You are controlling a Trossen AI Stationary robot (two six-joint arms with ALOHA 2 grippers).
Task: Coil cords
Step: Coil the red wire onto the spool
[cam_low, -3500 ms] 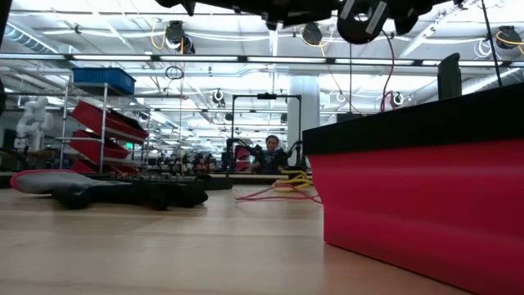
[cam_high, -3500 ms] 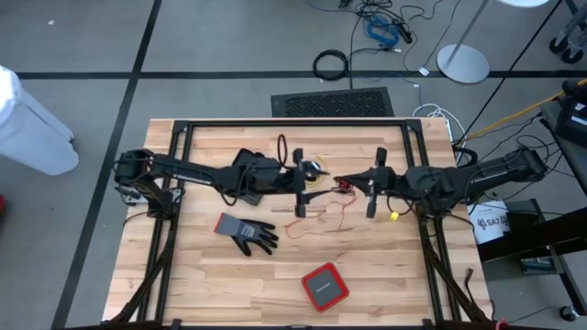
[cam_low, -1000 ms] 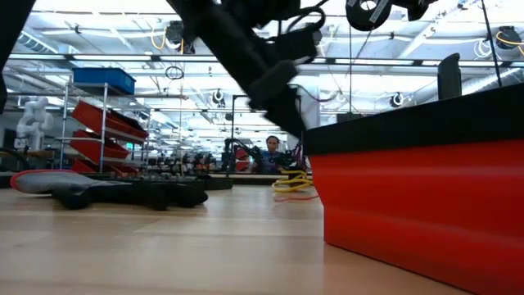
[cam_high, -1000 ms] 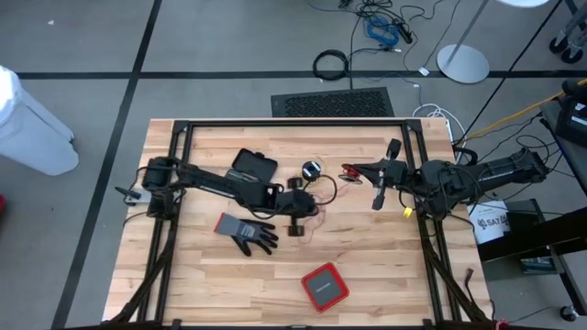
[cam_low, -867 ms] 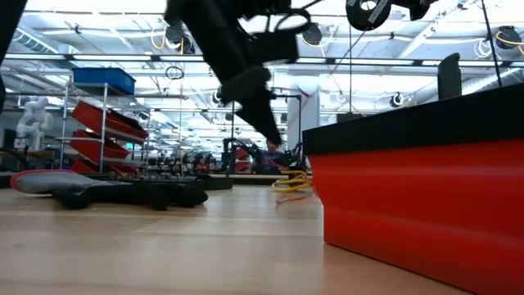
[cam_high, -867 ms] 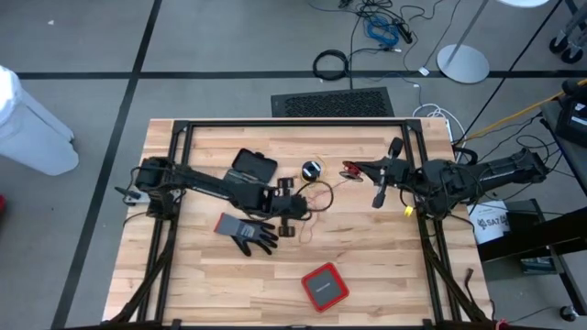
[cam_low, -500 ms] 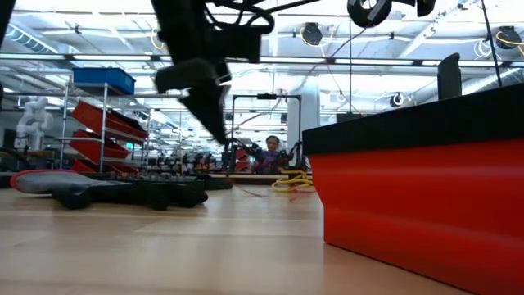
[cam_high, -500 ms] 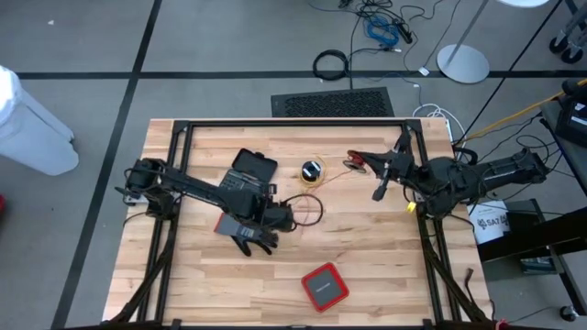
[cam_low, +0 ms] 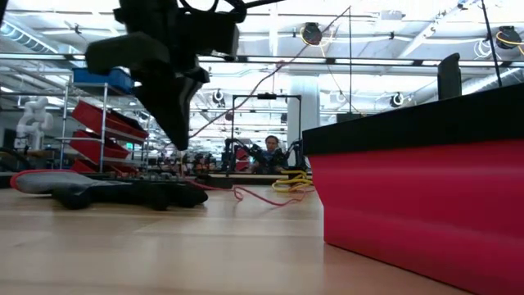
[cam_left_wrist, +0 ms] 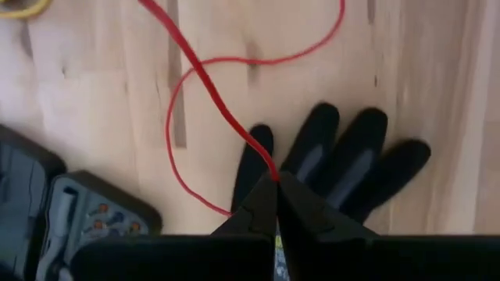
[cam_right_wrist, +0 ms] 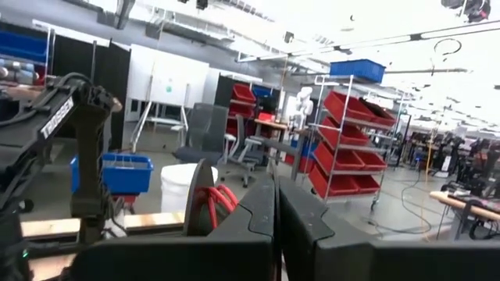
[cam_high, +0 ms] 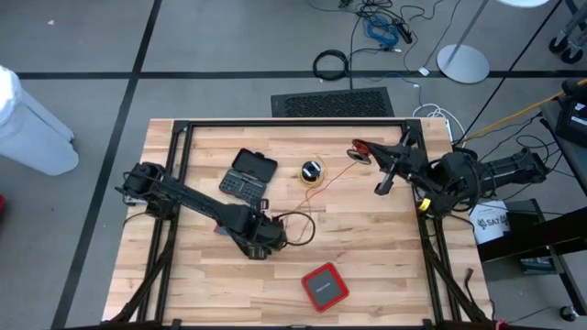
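The red cord (cam_high: 310,223) runs from my left gripper (cam_high: 266,238) in a loose loop over the wood and up to my right gripper (cam_high: 365,152). My left gripper (cam_left_wrist: 275,181) points down, shut on the cord above the black fingers of the grey glove (cam_left_wrist: 351,156). My right gripper (cam_right_wrist: 276,197) is shut and raised at the far right, with red turns (cam_right_wrist: 217,199) beside one finger. The yellow cord (cam_high: 312,171) lies coiled on the table near the far middle. My left gripper pinches the red cord (cam_left_wrist: 269,170) between its two fingertips, from above, pointing steeply down. The cord leaves the tips as one strand and rises slanting toward my right gripper (cam_low: 270,74), off the table there. My right gripper holds the coiled end of the red cord (cam_high: 359,149), lifted clear of the table. Its own fingers hide the place of contact in the right wrist view. The fingers point slightly above level.
A dark open tool case (cam_high: 248,174) lies at the far left of centre. A red box (cam_high: 324,286) stands near the front edge, large in the low view (cam_low: 417,205). A black frame (cam_high: 293,124) rims the table. Bare wood lies between box and cords.
My left gripper has moved from the table's middle toward the near left, over the glove, and has tipped steeply down, drawing the red cord out after it. My right gripper has tipped upward and shifted a little toward the far edge, carrying the red turns.
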